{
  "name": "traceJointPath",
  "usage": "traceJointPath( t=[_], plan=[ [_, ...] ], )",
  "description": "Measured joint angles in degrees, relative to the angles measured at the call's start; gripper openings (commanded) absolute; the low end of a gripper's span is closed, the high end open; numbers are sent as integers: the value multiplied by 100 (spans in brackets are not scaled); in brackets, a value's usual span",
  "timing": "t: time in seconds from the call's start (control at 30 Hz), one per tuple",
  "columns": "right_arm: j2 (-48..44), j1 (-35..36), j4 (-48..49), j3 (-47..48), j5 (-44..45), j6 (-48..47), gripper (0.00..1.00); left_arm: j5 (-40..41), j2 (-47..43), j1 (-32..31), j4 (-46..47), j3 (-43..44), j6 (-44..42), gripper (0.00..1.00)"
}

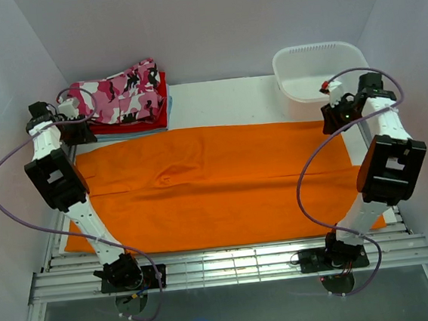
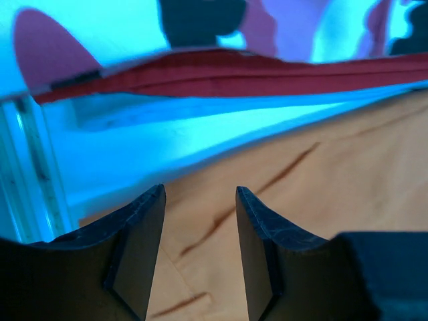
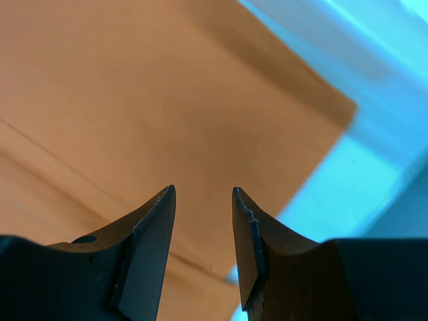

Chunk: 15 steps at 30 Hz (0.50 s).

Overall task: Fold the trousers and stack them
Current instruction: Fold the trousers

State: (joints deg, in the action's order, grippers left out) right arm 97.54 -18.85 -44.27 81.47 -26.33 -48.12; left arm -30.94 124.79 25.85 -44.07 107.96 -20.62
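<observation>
White tabletop [image 1: 223, 99], flat orange cloth trousers [image 1: 216, 183] spread across. My left gripper [image 2: 199, 194] at their far-left corner, right gripper [image 3: 202, 194] at far-right corner; both jaws part open, holding nothing.

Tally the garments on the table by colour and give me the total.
Orange trousers, spread flat: 1
Pink camouflage garment, top of the far-left stack: 1
Red garment, under it: 1
Pale blue garment, bottom of the stack, only its edge showing: 1
Total: 4
</observation>
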Motion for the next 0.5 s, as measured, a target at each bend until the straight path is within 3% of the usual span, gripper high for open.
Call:
traceJointPath(
  t=[0.27,0.5],
  plan=[
    [1895,911,533,501,-7,391,46,234,1294,-48,-1167,2017,-1473,58],
    [1731,925,1099,31,271,-197,44,348,1322,-61,-1858,1366,-2876,55]
  ],
)
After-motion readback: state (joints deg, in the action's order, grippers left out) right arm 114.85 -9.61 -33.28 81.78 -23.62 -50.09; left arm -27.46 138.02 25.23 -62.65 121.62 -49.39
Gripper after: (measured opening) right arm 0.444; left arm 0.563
